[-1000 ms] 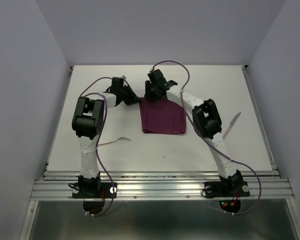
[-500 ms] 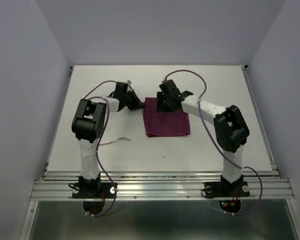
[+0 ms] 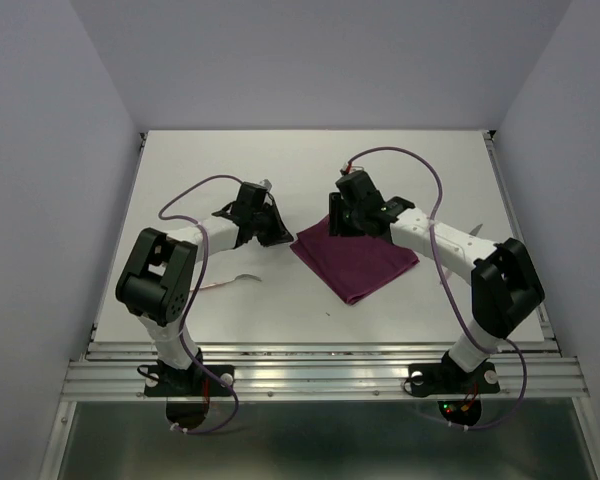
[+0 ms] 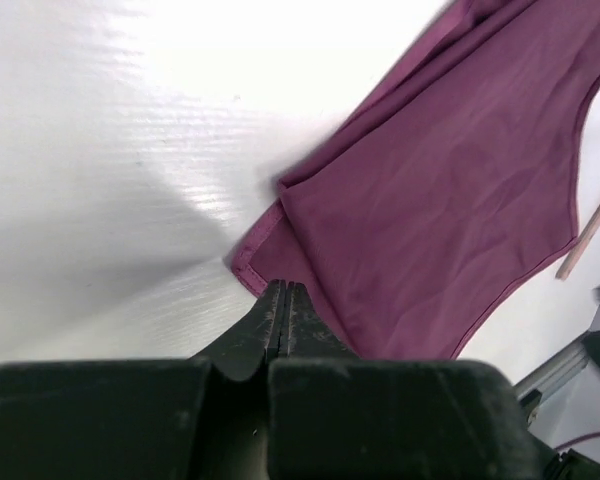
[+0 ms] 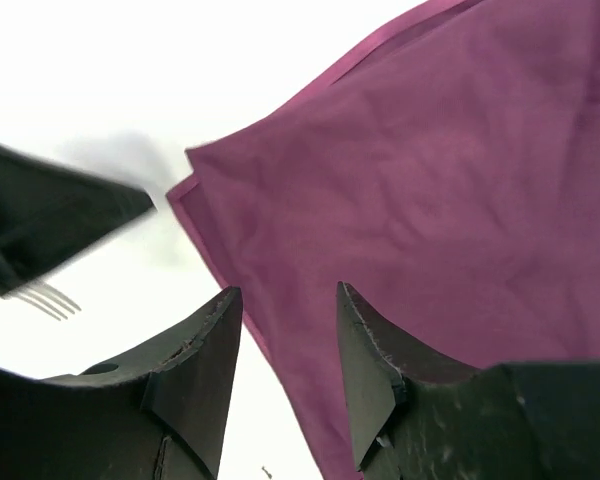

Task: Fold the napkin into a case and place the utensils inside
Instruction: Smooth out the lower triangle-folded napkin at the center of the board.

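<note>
The burgundy napkin (image 3: pixel 357 263) lies flat on the white table, turned like a diamond. My left gripper (image 3: pixel 280 237) sits at its left corner. In the left wrist view the jaws (image 4: pixel 283 288) are pressed together on the hemmed edge of the napkin (image 4: pixel 440 200). My right gripper (image 3: pixel 342 226) hovers over the far corner. Its fingers (image 5: pixel 288 295) stand apart above the napkin (image 5: pixel 430 200) with nothing between them. A fork (image 3: pixel 233 281) lies left of the napkin, and its tines (image 5: pixel 42 298) show in the right wrist view. A pinkish utensil handle (image 4: pixel 592 238) lies beyond the napkin's right edge.
The right arm's forearm (image 3: pixel 450 240) stretches over the table's right half, hiding much of what lies there. Metal rails (image 3: pixel 320 375) run along the near edge. Grey walls close in the table on three sides.
The napkin has swung from square-on to a diamond and slid toward the near side. Both grippers came nearer with it, and the right arm's elbow swung out to the right.
</note>
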### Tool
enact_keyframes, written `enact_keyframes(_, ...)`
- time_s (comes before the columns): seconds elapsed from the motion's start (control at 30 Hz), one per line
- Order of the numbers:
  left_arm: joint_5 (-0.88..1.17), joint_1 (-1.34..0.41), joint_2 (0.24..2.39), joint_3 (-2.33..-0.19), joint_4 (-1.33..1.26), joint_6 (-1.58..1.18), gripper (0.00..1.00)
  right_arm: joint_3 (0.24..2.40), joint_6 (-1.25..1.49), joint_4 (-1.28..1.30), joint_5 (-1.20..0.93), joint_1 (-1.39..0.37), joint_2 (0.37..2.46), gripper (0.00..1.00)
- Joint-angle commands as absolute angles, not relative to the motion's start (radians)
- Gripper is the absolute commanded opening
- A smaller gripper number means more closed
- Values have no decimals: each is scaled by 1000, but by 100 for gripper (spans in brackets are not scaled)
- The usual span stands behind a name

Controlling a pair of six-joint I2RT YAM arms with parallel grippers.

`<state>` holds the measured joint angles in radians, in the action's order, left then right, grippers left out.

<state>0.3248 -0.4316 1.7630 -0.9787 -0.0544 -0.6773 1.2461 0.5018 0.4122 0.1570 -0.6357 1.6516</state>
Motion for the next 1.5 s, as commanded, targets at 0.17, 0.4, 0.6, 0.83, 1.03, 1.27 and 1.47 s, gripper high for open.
enact_keyframes(0.17,348,-416,1741,-1006,-48,-666,0,1348,454,348,111,-707,1798,48)
enact_keyframes(0.4,414,-426,1747,-963,-87,-683,0,1407,393,377,68,-735,1902,55)
enact_keyframes(0.6,400,-430,1804,-959,-104,-686,0,1430,385,367,89,-744,1944,54)
enact_keyframes(0.83,385,-430,1847,-950,-114,-673,0,1460,374,365,106,-762,2008,48)
enact_keyframes(1.03,379,-430,1853,-937,-115,-666,0,1468,380,360,126,-762,2032,36)
enact_keyframes(1.27,380,-430,1855,-939,-115,-661,0,1470,400,353,133,-762,2020,7)
enact_keyframes(1.47,385,-430,1875,-950,-115,-657,0,1459,399,344,133,-762,1967,1)
